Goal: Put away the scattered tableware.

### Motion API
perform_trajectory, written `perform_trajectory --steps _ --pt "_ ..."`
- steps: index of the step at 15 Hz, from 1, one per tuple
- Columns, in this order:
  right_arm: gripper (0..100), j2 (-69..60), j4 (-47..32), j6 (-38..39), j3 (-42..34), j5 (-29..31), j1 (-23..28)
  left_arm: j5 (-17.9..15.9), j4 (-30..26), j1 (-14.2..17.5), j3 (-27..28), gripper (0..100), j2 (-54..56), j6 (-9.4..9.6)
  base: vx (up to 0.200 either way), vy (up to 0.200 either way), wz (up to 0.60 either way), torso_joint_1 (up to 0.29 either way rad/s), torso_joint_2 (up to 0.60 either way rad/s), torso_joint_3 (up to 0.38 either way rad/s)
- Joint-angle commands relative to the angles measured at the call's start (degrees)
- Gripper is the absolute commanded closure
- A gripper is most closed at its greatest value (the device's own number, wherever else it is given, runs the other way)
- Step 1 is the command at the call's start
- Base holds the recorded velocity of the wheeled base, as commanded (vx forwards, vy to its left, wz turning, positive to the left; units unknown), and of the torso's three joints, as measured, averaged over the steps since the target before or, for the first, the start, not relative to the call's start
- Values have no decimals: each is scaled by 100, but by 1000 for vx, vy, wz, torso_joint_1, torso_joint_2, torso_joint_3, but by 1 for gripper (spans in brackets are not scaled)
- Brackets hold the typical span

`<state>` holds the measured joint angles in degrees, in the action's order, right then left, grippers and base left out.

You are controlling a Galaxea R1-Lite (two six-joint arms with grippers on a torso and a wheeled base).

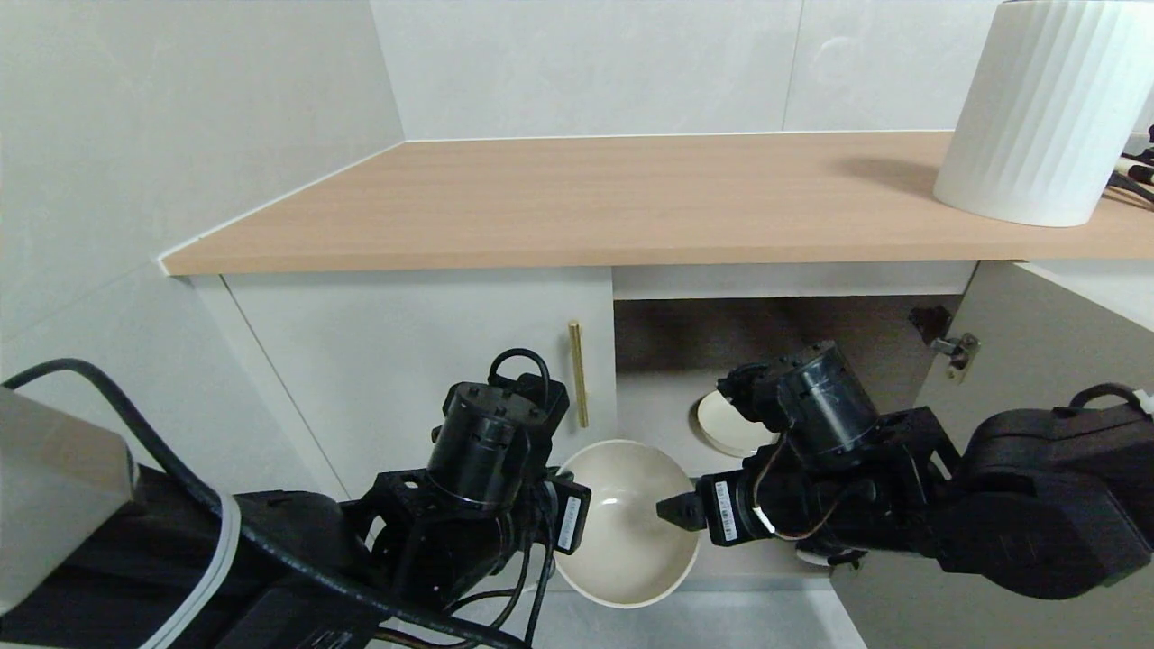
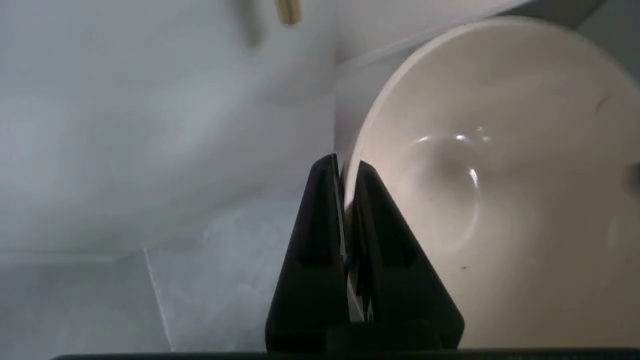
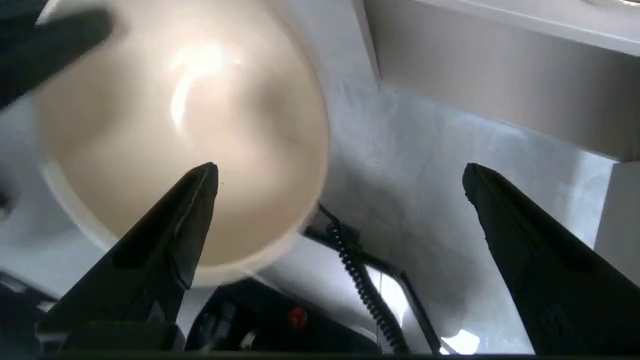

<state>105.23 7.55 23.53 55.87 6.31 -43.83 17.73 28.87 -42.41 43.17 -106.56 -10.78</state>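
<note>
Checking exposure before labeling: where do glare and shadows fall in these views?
Head view: the open cabinet is shadowed inside, and the white container casts a soft shadow on the counter. Left wrist view: small glints in the bowl. Right wrist view: broad glare across the same bowl.

The cupboard opening (image 1: 811,347) is passable through its upper, dark part. It is bounded on the left by the closed door (image 1: 406,361) with its brass handle (image 1: 577,374), and on the right by the swung-out door (image 1: 1037,379) and its hinge (image 1: 956,347). Lower down, a plate (image 1: 726,431) lies on the cupboard floor, and in front of it the bowl (image 1: 627,532), pinched at its rim by the left gripper (image 2: 345,200), and the spread-fingered right gripper (image 3: 340,172) crowd the entrance.
</note>
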Motion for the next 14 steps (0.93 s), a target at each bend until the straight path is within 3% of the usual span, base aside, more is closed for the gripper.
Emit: perform_trajectory --steps 1,4,5,14 --pt "0 217 36 3 3 1 -3 3 5 -74 -36 100 109 -3 0 0 0 0 0 0" --pt "0 261 80 11 3 1 -3 3 5 -118 -72 100 109 5 0 0 0 0 0 0" --pt "100 270 116 11 3 10 -3 3 5 -118 -72 100 100 5 0 0 0 0 0 0" --pt "100 270 116 -6 -23 10 -3 3 -13 -118 -80 100 30 -3 0 0 0 0 0 0"
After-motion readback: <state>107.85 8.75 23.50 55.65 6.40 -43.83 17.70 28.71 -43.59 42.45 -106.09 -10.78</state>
